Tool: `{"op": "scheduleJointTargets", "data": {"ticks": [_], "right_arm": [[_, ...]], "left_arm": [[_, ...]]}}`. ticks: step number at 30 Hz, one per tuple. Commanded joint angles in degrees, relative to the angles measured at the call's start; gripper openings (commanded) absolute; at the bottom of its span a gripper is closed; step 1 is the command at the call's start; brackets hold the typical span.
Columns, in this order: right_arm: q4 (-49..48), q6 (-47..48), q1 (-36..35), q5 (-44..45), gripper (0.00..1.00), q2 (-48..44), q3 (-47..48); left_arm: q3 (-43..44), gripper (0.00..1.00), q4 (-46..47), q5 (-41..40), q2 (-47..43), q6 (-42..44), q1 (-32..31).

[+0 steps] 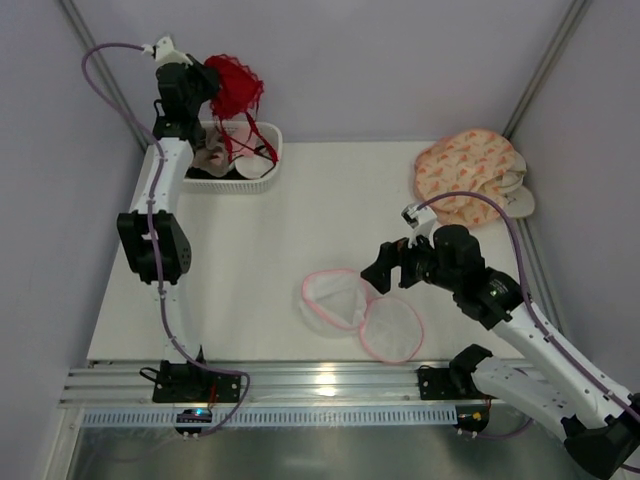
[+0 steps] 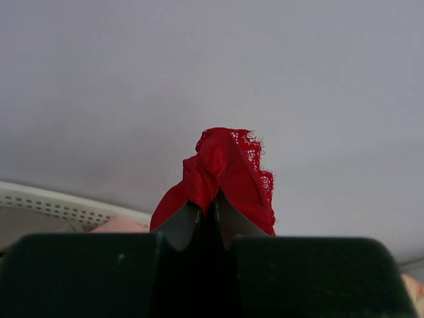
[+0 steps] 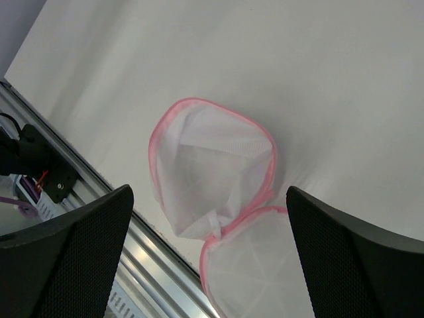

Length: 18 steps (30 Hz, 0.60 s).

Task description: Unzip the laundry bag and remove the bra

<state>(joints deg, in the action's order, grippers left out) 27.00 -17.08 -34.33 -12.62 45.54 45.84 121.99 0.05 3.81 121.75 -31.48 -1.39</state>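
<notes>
The laundry bag [image 1: 335, 298] lies unzipped on the table, its two pink-rimmed white mesh halves spread like a clamshell, with nothing showing inside [image 3: 212, 165]. My right gripper [image 1: 385, 270] hovers just above it, open, with nothing between its fingers [image 3: 209, 199]. The red lace bra [image 1: 232, 85] hangs in the air at the far left, over a white basket [image 1: 268, 165]. My left gripper [image 1: 205, 80] is shut on the bra; in the left wrist view the red fabric [image 2: 228, 169] bunches up from between the pinched jaws of the gripper [image 2: 209, 209].
The white basket holds other garments, and its rim [image 2: 59, 204] shows below the left gripper. A peach patterned fabric piece [image 1: 468, 175] lies at the far right. A metal rail [image 1: 300, 385] runs along the table's near edge, close to the bag [image 3: 152, 252].
</notes>
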Motion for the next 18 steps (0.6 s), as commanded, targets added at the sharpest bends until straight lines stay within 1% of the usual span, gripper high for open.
{"op": "scheduleJointTargets", "data": {"ticks": [1,2,4,5,6,7,8,9,10,12,13,14,15,16,17,18], "right_arm": [[-2.6,-0.1,0.0,1.5,0.99,1.0,-0.6],[-2.7,0.0,0.0,1.7,0.99,2.0,-0.7],[-3.1,0.6,0.0,1.8,0.99,3.0,-0.9],[-3.2,0.6,0.0,1.9,0.99,4.2,-0.8],[-3.2,0.7,0.0,1.9,1.00,4.7,-0.6],[-3.4,0.7,0.0,1.9,0.99,5.2,-0.5],[-3.7,0.6,0.0,2.2,0.99,5.7,-0.2],[-3.9,0.4,0.0,2.5,0.99,6.4,-0.2],[-4.2,0.0,0.0,2.9,0.99,6.8,-0.1],[-4.3,-0.8,0.0,4.0,0.99,7.6,-0.1],[-3.7,-2.1,0.1,5.1,0.99,7.7,-0.1],[-3.3,-3.0,0.1,8.4,0.99,7.7,-0.3],[-2.6,-4.3,0.1,10.8,1.00,7.6,-0.4],[-0.7,-5.3,0.0,13.4,1.00,7.1,-0.7],[0.5,-8.6,0.0,21.3,0.99,6.7,-0.9],[2.5,-11.1,0.1,25.9,0.99,6.5,-0.9]], "left_arm": [[3.5,0.06,15.2,-8.2,1.1,-3.8,0.2],[3.6,0.10,18.2,-9.7,1.7,-4.4,0.3],[5.8,0.11,18.8,-12.4,4.4,-6.2,0.5],[8.0,0.13,17.4,-12.9,5.9,-6.2,0.5],[13.7,0.14,12.3,-12.9,7.8,-5.9,0.5],[16.2,0.17,9.5,-13.6,11.7,-5.7,0.5],[17.1,0.26,7.4,-14.6,12.9,-5.6,0.5],[15.9,0.32,6.6,-15.5,13.2,-5.9,0.5],[11.6,0.38,6.5,-17.3,13.1,-6.7,0.6],[7.4,0.61,5.4,-19.0,12.7,-7.7,0.7],[3.9,0.72,4.4,-19.3,12.6,-8.8,0.7],[2.6,0.90,3.5,-20.0,12.4,-9.3,0.7],[1.6,0.98,2.3,-19.9,11.9,-10.0,0.7],[0.2,0.99,1.5,-19.8,11.2,-10.9,0.7],[-3.2,0.99,1.6,-19.8,9.3,-11.8,0.5],[-5.2,0.99,1.6,-20.6,7.9,-12.1,0.3]]}}
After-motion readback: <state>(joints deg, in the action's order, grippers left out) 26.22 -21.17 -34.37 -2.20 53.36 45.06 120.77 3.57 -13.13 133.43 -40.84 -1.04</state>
